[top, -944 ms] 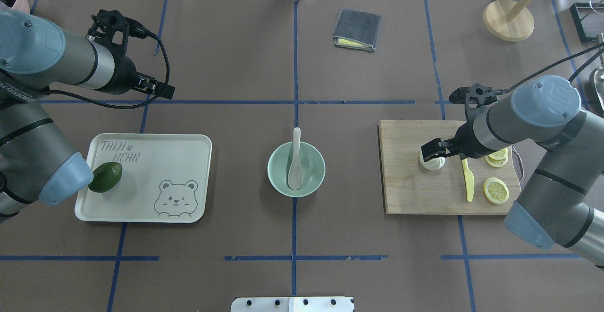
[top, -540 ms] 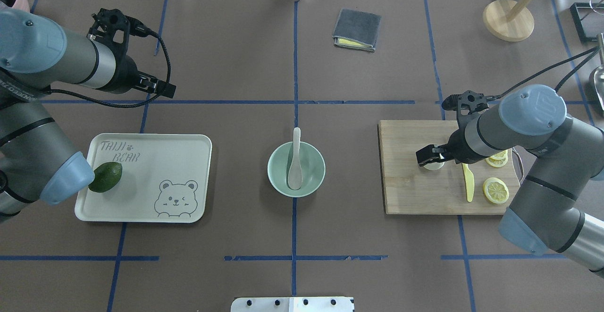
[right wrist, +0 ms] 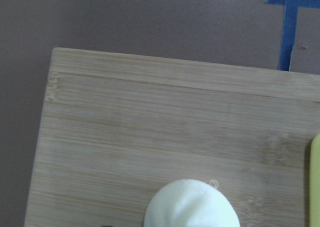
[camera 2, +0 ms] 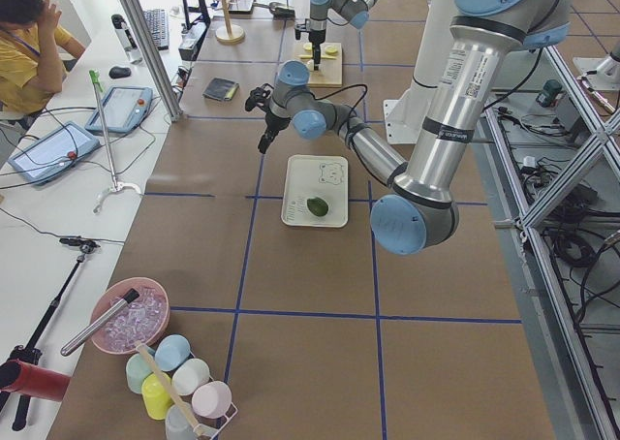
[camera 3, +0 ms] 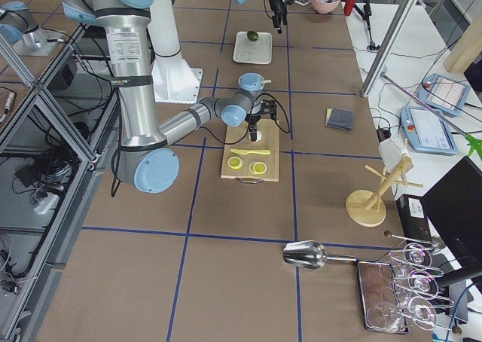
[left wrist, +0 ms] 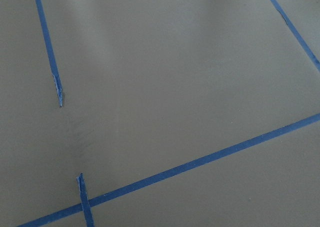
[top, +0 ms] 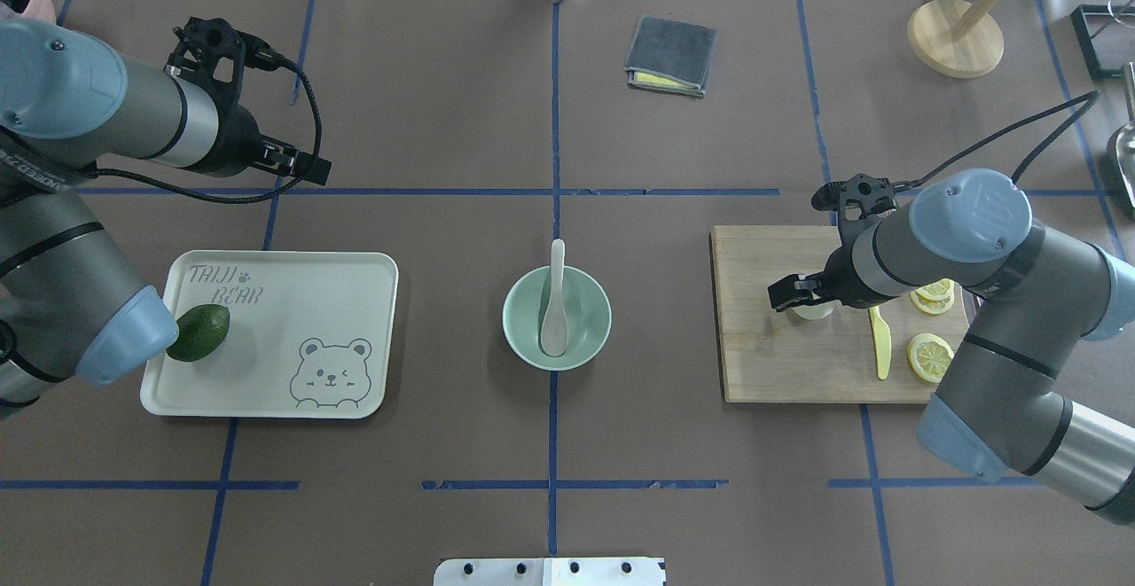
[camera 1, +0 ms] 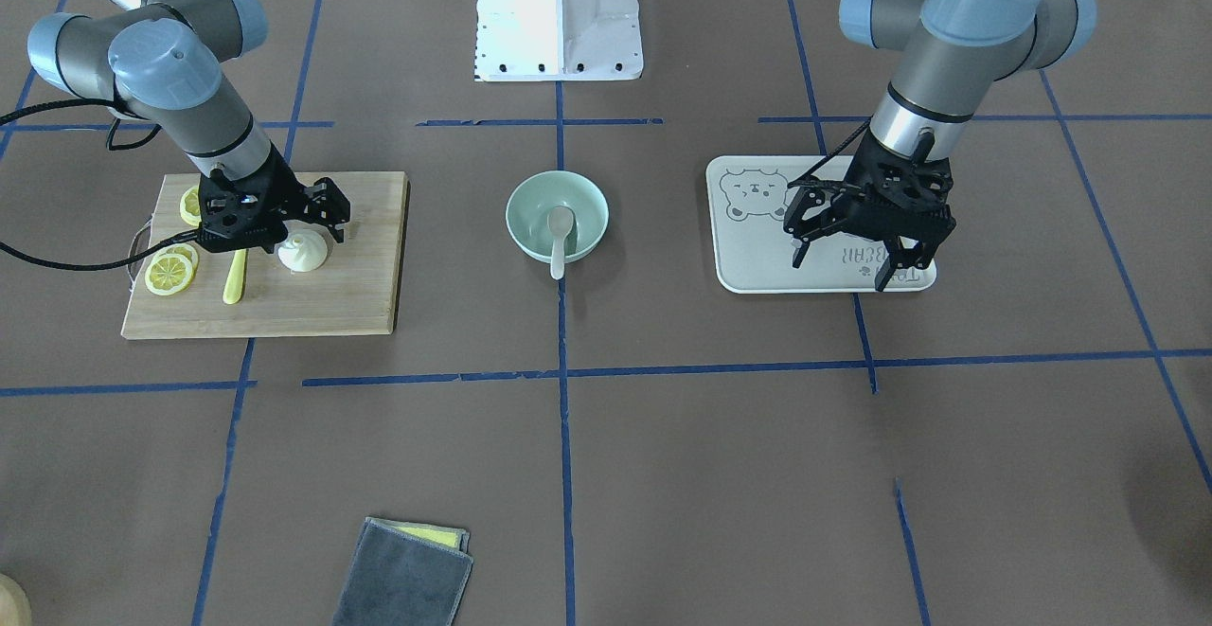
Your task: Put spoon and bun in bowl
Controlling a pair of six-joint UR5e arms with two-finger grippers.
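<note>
Right gripper [top: 792,291] is held low over the bun [camera 1: 303,253], jaws spread; in the front-facing view a dark finger is seen on each side of the bun's crown, but whether the pads are touching it cannot be told. Bun is noted on the cutting board [top: 763,355], toward its bowl-side half, and it is seen at the bottom edge of the right wrist view with no finger in frame. Spoon [top: 554,311] is already lodged in the bowl [top: 515,321], scoop down inside, handle propped over the rim on the side away from the robot. Half the task is thus judged done; the bun is still to be gripped, lifted, carried across to the bowl at table centre and released. Left gripper [camera 1: 846,262] is held wide and empty, well above the table at the far edge of the tray [top: 337,302]; only bare brown paper and tape are shown by its wrist camera. Against the frames of under a second ago, the right gripper is found shifted slightly toward the bowl side and dropped lower, so the bun is now mostly covered from overhead where it was plainly exposed before. Bun, spoon, bowl and left arm are unchanged in place.
</note>
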